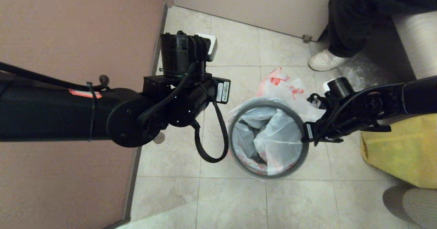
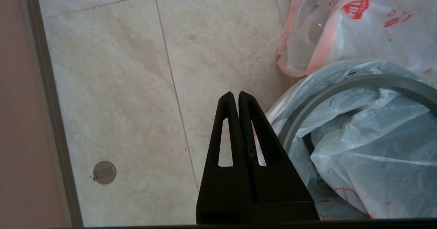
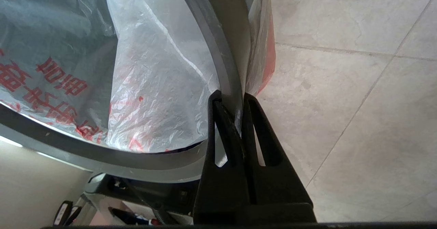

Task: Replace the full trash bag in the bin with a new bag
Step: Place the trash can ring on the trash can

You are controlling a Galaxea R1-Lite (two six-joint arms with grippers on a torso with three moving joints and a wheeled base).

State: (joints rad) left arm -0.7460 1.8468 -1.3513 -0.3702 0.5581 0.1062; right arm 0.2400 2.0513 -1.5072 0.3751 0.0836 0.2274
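The bin (image 1: 269, 175) stands on the tiled floor with its grey hoop (image 3: 222, 51) on top. The new bag (image 1: 276, 137), thin white with red printed characters (image 3: 51, 79), lines the bin and folds out under the hoop. My right gripper (image 3: 232, 97) is at the bin's right side (image 1: 306, 133), shut on the hoop with some bag film. The full trash bag (image 1: 283, 85), white with pink trim and red marks, lies on the floor just behind the bin. My left gripper (image 2: 235, 94) hangs shut and empty over the floor left of the bin.
A yellow bag (image 1: 399, 147) sits on the floor right of the bin, under my right arm. A person's dark-trousered leg and white shoe (image 1: 324, 60) stand at the back right. A brown partition wall (image 1: 68, 34) runs along the left. A round floor drain (image 2: 104, 172) lies beside it.
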